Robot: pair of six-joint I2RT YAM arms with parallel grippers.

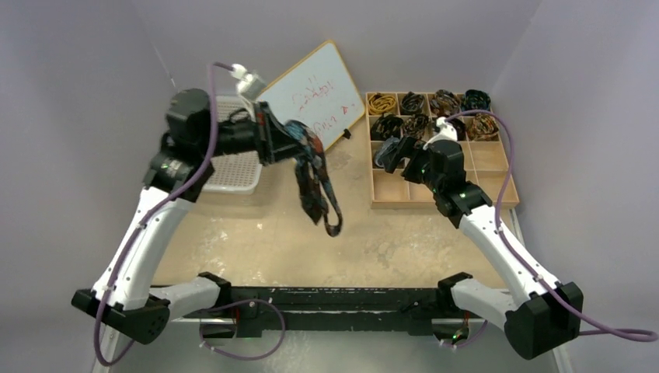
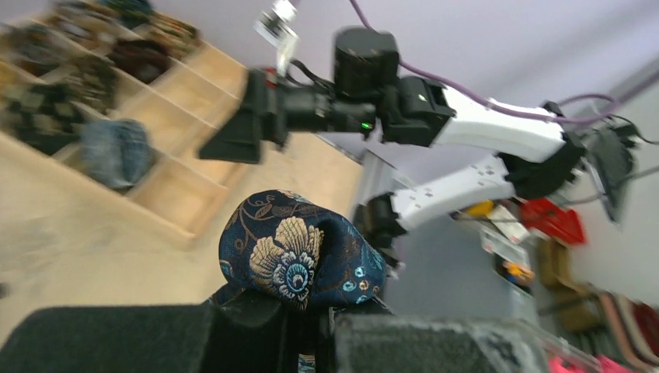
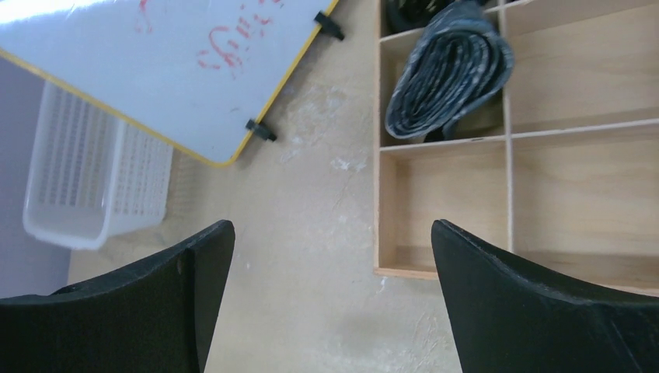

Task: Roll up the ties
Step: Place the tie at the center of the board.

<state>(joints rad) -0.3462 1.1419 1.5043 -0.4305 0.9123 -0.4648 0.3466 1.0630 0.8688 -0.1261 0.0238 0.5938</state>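
Left hand [image 1: 280,138] is clamped tight on the navy flowered tie [image 1: 315,183], fingers together on a fold of it, held up in the air well left of the wooden tray [image 1: 374,203]. Both tails dangle loose below the grip; whether the tips touch the tabletop [image 1: 388,241] I cannot tell. Right hand [image 1: 388,153] hangs with its fingers wide apart, holding nothing, right at the tray's left edge. A grey-blue roll [image 3: 451,78] sits in the compartment just beyond it. Other rolled ties [image 1: 427,105] fill the tray's far rows.

To my eye this is the carry before the roll. So lower slowly left of the tray, let the tails land first, and draw them out straight with no twist or bunching. That free hand looks well placed to pin one end as the roll starts.
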